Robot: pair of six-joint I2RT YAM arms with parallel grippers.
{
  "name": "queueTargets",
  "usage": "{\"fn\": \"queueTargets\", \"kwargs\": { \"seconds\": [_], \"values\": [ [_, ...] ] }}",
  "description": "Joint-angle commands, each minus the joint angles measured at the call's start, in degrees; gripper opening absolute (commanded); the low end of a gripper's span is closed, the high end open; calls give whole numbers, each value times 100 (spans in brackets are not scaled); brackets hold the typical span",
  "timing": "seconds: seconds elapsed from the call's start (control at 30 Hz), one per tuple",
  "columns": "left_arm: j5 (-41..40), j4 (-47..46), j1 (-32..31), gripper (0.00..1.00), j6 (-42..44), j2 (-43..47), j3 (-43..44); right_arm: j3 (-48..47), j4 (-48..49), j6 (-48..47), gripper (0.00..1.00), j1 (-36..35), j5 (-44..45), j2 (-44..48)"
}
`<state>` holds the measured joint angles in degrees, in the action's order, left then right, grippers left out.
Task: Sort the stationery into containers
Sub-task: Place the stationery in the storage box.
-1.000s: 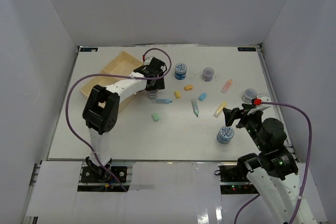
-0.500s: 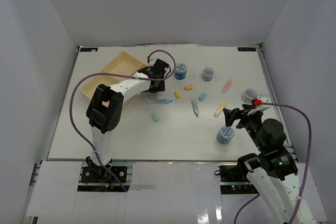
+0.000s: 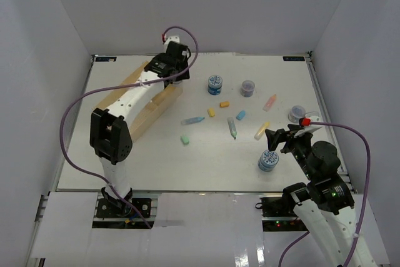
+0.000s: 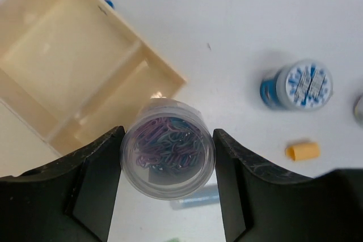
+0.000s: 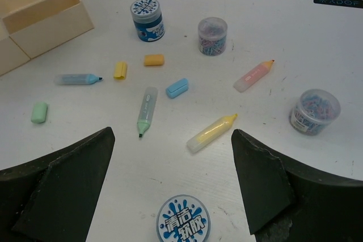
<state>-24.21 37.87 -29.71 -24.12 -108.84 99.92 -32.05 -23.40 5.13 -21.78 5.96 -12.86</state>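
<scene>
Left gripper [image 4: 168,157] is clamped on the clear tub of paper clips [image 4: 167,140] right over what looks like the corner wall of the wooden tray [image 4: 62,60], so dropping it here could bounce it off the rim onto the table [image 4: 238,26]; right gripper [image 5: 171,140] is wide open, empty.

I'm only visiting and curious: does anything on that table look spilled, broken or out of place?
Nothing looks spilled or broken. One oddity: the blue highlighter, green highlighter, yellow highlighter and pink highlighter lie uncapped, tips bare, with loose pieces like the orange cap scattered apart.
</scene>
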Motion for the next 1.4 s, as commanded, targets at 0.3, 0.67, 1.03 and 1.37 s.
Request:
{"fn": "queueTargets", "kwargs": {
  "seconds": [0.3, 0.67, 1.03, 1.37],
  "values": [
    [135, -139, 1617, 51, 223, -550, 1688, -135, 239, -56, 90, -19, -287, -190],
    [513, -420, 2163, 50, -31, -1359, 1742, -205, 248, -108, 90, -19, -763, -392],
    [689, -798, 2356, 51, -190, -1947, 1601, -319, 63, -205, 90, -19, -789, -621],
    [689, -939, 2365, 52, -216, -2265, 1697, -258, 125, -214, 90, -19, -850, -665]
  ]
}}
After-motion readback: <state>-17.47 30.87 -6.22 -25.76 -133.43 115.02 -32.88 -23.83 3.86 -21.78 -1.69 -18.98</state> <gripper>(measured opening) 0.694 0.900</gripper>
